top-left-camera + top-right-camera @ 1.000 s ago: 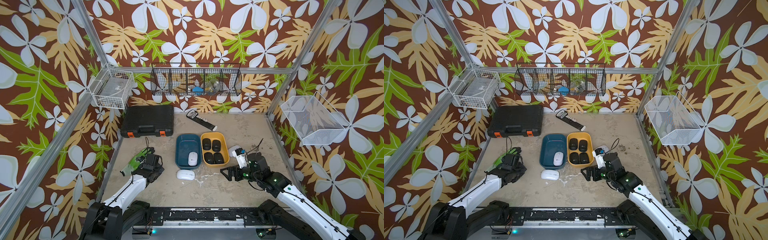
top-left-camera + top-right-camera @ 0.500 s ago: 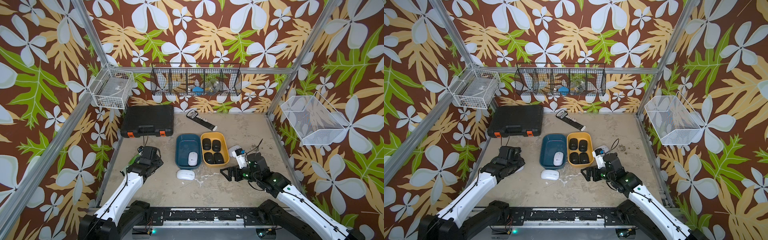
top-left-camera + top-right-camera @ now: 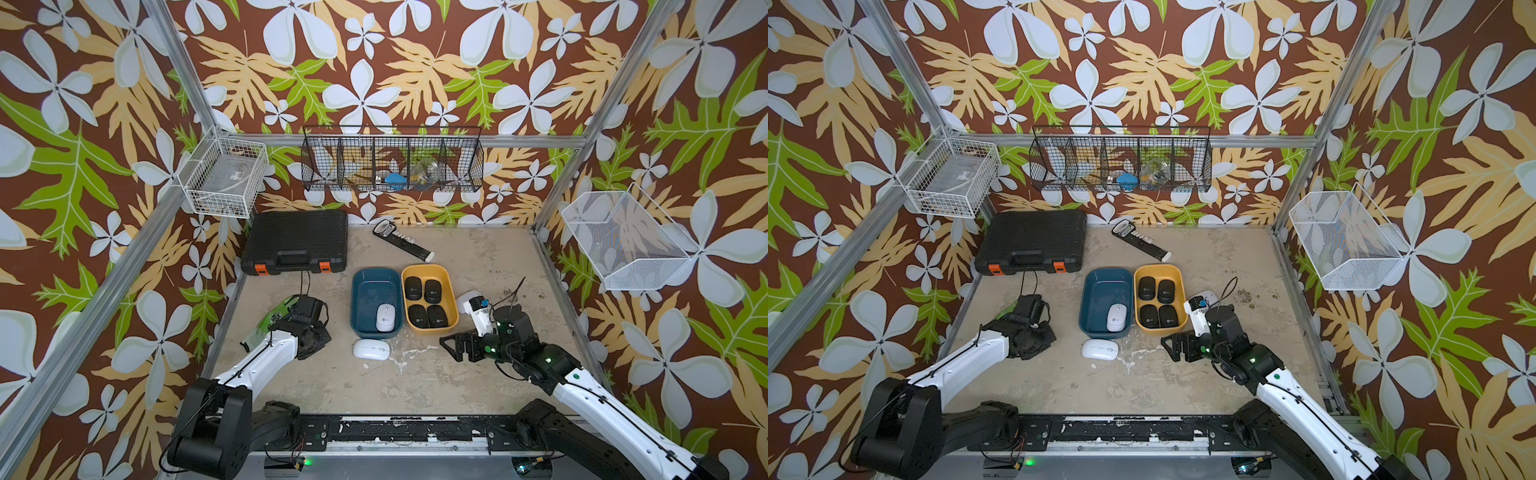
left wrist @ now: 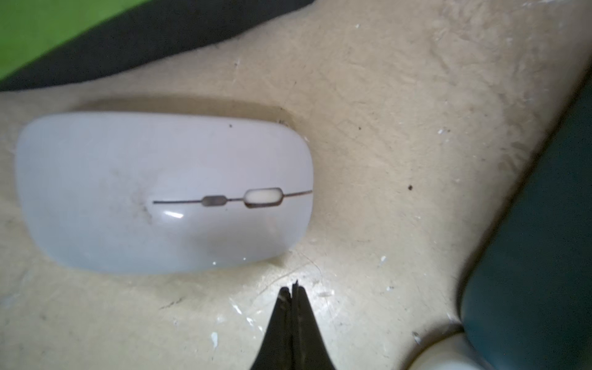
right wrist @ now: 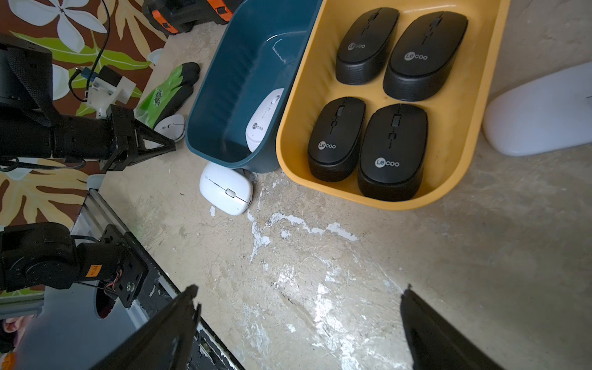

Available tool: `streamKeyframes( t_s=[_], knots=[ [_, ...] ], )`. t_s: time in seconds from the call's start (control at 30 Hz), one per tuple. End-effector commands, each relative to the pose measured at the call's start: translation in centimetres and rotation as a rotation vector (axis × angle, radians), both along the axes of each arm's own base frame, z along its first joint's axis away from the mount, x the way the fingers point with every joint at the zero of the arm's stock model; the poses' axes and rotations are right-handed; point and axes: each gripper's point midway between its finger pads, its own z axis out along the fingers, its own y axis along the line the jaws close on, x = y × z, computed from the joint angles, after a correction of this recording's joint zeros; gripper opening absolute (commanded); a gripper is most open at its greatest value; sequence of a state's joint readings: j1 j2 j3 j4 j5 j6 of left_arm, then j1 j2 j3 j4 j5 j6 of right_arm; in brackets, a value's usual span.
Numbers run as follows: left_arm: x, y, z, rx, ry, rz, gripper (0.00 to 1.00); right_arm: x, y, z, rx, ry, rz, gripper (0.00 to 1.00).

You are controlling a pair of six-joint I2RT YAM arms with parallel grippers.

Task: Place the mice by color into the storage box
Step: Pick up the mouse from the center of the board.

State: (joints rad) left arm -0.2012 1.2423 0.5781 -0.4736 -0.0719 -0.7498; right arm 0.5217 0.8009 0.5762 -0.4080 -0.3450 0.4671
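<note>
Black mice (image 5: 394, 150): four, all in the yellow tray (image 5: 307, 80), two in front and two behind, logos up.
White mouse in the box (image 3: 385, 317): alone in the blue tray (image 3: 372, 286), at the near end, on the side next to the yellow tray.
Loose white mouse (image 3: 371, 349): flat on the table (image 3: 478, 257), just in front of the blue tray.
White mouse by the glove (image 4: 160, 192): flat on the table next to the green glove (image 5: 163, 96); hidden under the left arm in both top views.
White mouse by the right arm (image 5: 538, 118): on the table just beside the yellow tray, on the side away from the blue tray.
Left gripper (image 4: 292, 286): jaws pressed tight together with nothing between them; tips low over the table, just beside the long side of the white mouse by the glove and not on it. Cannot tell if touching the table.
Right gripper (image 5: 299, 293): jaws spread wide with nothing between them; over bare table in front of the yellow tray, touching no mouse.
Trays: blue and yellow, right next to each other in the middle of the table.
Black tool case (image 3: 295, 241): shut, at the back left of the table, well apart from the mice.
</note>
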Motion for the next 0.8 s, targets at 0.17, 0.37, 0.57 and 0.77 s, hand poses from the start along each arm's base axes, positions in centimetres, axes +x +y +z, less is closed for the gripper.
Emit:
streamKeyframes(
  t_s=[0.17,0.37,0.57,0.77],
  knots=[
    [3.1,2.0,0.1,0.073,-0.046,0.017,0.07,0.7,0.7,0.3,0.01,-0.025,0.021,1.0],
    [5.8,2.3,1.0,0.106,-0.094,-0.006,0.07,1.0,1.2,0.1,0.022,-0.014,0.033,1.0],
    [6.4,4.2,3.9,0.179,-0.127,-0.019,0.09,1.0,1.1,0.0,0.023,-0.02,0.029,1.0],
    [6.7,4.2,8.6,0.243,-0.162,-0.162,0.47,0.9,1.2,-0.3,0.034,-0.026,0.03,1.0]
  ],
)
